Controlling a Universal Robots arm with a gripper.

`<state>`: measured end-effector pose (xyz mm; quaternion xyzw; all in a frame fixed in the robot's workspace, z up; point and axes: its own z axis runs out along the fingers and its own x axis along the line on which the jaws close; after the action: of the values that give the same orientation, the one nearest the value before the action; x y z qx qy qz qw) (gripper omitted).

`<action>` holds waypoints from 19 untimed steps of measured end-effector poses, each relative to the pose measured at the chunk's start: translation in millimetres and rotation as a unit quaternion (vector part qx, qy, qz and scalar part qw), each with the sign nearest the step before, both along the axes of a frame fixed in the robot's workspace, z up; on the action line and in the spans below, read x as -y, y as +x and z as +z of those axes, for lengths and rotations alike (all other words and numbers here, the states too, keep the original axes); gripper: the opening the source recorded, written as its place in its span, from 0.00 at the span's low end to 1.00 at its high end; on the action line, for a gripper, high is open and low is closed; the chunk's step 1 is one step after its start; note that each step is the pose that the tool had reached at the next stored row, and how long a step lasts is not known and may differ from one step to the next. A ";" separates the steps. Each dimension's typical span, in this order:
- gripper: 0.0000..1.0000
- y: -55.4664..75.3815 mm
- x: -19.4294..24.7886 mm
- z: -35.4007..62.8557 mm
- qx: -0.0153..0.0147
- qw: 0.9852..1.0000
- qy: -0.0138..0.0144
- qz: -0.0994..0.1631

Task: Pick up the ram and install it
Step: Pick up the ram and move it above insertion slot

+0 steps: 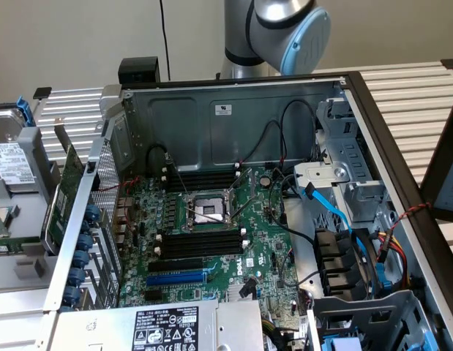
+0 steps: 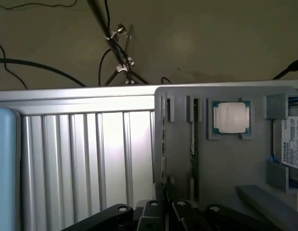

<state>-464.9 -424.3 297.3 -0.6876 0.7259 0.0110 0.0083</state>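
Gripper (image 2: 164, 190) fingers are pressed together and look empty. The ram (image 2: 192, 139) stands on edge in the grey tray (image 2: 226, 163), out ahead of the fingertips (light, stiff, fragile, I'd guess). Pinch it mid-length across the exposed edge.

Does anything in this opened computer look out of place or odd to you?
Nothing looks spilled or broken. What stands out: the case lies open, its long black memory slots stand empty, and a processor chip sits loose in a grey holder.
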 end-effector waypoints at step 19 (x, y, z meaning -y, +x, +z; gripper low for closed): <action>0.13 39.3 20.0 58.4 0.000 1.000 0.014 0.010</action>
<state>-425.6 -444.4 355.7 -0.6947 0.7188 0.0213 0.0175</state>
